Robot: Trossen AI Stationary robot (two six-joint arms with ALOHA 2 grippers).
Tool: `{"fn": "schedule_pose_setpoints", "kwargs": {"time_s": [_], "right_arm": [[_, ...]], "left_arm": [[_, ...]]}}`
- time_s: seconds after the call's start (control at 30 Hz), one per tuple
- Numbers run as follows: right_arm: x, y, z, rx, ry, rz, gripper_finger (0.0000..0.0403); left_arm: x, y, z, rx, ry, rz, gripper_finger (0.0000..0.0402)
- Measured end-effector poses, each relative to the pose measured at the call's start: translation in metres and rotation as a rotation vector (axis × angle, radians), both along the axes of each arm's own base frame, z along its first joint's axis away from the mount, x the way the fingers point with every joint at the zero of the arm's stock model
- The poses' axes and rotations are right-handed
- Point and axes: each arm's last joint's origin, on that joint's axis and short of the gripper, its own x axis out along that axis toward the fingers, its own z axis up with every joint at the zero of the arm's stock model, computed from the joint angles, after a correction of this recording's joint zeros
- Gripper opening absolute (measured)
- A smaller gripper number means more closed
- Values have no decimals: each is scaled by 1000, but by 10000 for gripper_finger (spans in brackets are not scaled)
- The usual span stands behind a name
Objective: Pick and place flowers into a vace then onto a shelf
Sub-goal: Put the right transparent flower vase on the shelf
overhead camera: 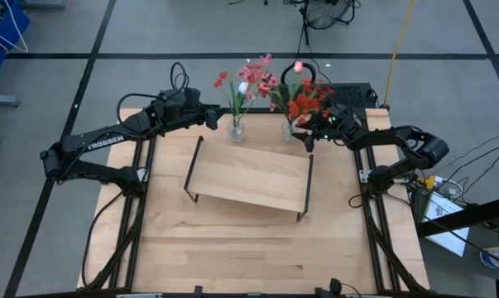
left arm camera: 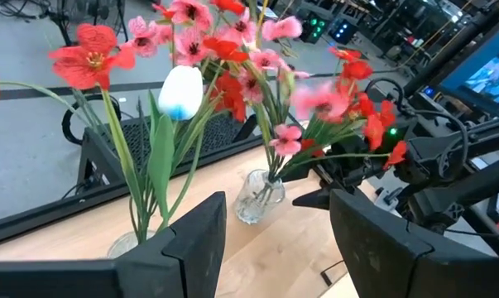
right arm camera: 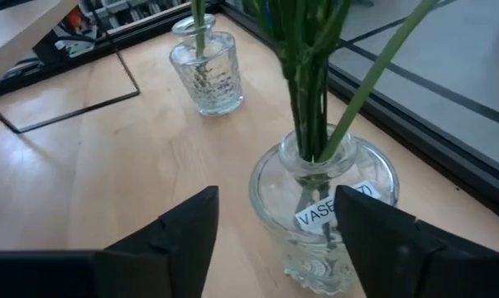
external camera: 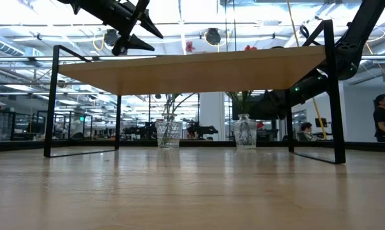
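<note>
Right pincer [right arm camera: 270, 228] spread wide around a vase [right arm camera: 323, 215] near the table's [overhead camera: 232, 248] far edge.

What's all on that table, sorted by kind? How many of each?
Glass vases holding flowers: 2, the left vase and the right vase.
Wooden shelf: 1, the shelf, nothing on it.
Robot arms: 2; the left gripper beside the left vase, the right gripper with jaws open at the right vase.
Total: 5
</note>
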Motion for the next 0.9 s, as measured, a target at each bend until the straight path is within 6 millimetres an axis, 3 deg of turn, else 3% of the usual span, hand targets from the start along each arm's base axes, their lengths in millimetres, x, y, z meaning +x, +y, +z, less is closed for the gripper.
{"fn": "schedule_pose_setpoints", "kwargs": {"time_s": [0.3, 0.73, 0.9], "right_arm": [[-4, 4, 8, -85, 60, -62, 284], [-1, 3, 16, -153, 15, -63, 285], [2, 0, 11, -157, 7, -62, 282]], "left_arm": [[0, 0, 0, 1, 2, 8, 218], [-1, 1, -2, 4, 29, 38, 218], [-1, 1, -2, 2, 30, 39, 218]]}}
